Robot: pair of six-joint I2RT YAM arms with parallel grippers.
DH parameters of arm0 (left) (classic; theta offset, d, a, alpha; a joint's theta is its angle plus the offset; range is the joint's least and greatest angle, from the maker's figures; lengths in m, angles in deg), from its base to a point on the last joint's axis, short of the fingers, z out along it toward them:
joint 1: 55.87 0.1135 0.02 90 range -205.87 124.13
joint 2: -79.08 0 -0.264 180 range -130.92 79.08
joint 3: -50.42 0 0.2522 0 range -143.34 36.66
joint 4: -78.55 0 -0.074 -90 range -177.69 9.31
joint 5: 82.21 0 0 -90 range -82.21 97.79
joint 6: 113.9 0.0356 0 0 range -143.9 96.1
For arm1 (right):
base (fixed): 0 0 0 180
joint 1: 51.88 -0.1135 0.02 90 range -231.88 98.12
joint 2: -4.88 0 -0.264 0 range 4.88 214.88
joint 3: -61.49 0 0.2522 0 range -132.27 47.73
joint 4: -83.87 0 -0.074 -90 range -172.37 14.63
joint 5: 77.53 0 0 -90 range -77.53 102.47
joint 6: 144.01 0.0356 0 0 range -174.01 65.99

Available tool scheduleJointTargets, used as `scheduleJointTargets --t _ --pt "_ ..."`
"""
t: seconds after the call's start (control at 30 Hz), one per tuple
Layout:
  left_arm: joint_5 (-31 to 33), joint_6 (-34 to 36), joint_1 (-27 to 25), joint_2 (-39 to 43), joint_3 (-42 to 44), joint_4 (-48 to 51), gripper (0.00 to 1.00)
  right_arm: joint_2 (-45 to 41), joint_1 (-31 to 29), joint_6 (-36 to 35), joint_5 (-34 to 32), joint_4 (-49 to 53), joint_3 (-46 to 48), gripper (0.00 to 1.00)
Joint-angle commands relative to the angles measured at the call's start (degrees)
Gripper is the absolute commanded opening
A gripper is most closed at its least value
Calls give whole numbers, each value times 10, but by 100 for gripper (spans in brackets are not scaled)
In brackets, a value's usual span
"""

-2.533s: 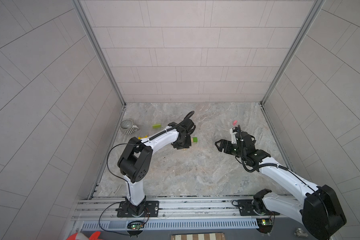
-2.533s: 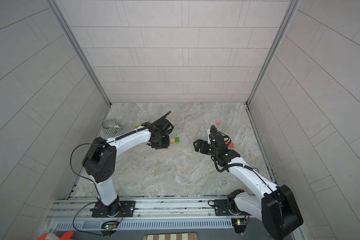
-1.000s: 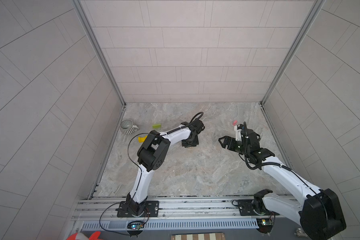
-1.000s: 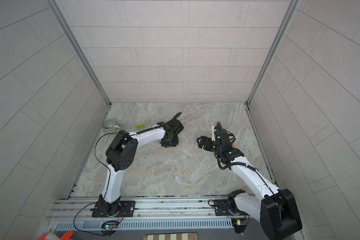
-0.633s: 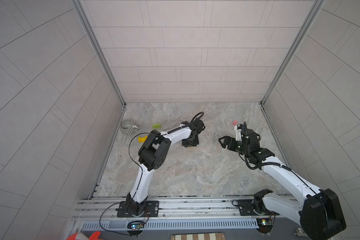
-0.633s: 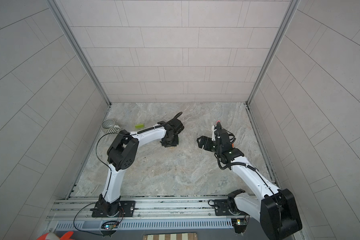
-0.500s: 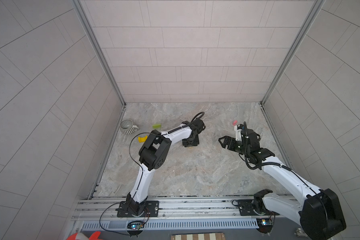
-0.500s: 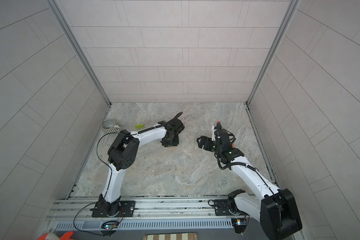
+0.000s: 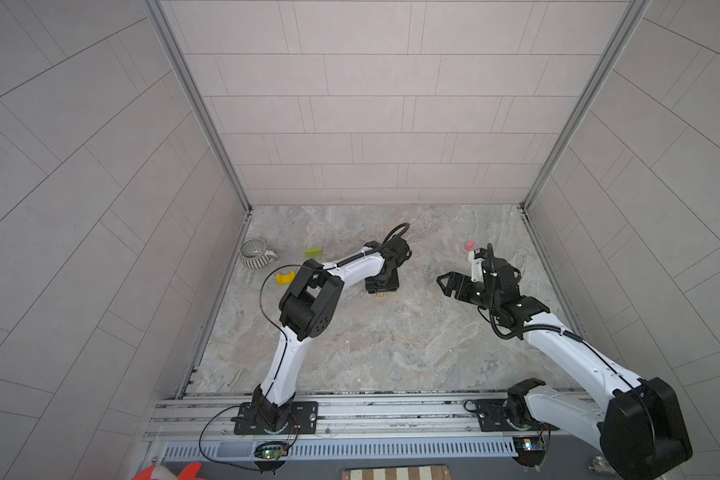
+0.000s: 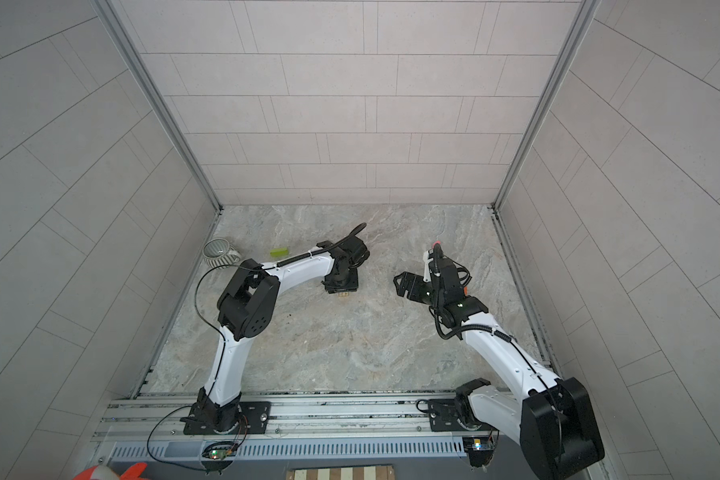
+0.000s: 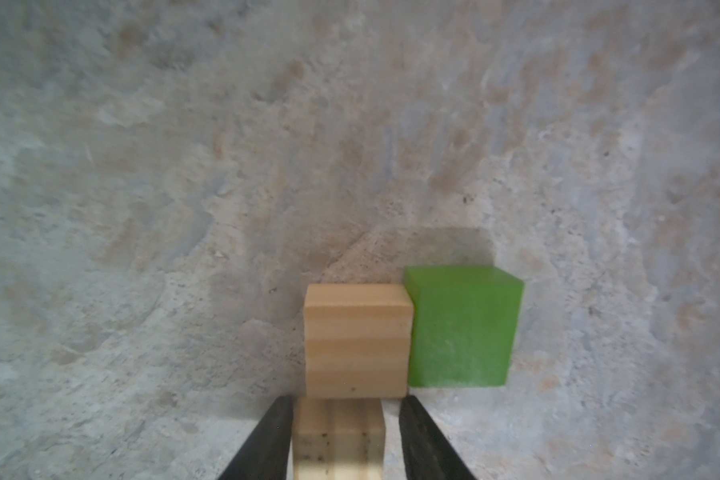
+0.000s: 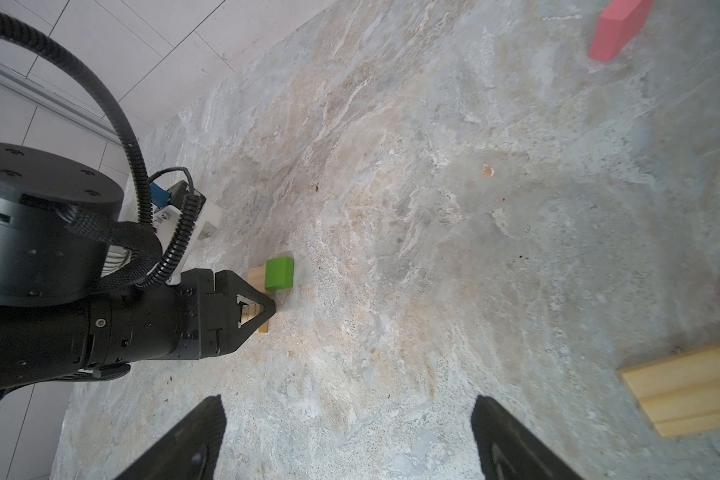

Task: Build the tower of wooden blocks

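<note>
i've swung the left gripper (image 11: 346, 401) to mid-table; its fingers (image 11: 267, 444) have slackened — a sliver of gap at the tan block (image 11: 337, 440), now butted against a second block (image 11: 356, 345) flanked by the green cube (image 11: 462, 328). right gripper (image 12: 348, 401) gapes empty — base begun.

Both top views overhead, whole tabletop (image 9: 391, 340), wrist views close, both showing green cube (image 11: 462, 328)

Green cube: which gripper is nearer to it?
Left. The left gripper sits close beside the green cube, astride a tan block; the right gripper hangs open well away across the table.
</note>
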Motion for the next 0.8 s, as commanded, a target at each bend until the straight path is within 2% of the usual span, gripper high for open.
scheduleJointTargets --t 0.0,0.27,0.6,0.77 --pt "5 5 -2 -18 -16 12 48 -10 3 -2 1 9 -14 95" --pt "7 4 -2 -20 -18 15 43 -10 6 -4 2 11 -15 95" --pt "13 -5 -1 -20 -21 16 42 -10 7 -4 4 11 -16 95" --pt "13 -10 -1 -19 -24 16 37 -9 7 -4 3 10 -17 95"
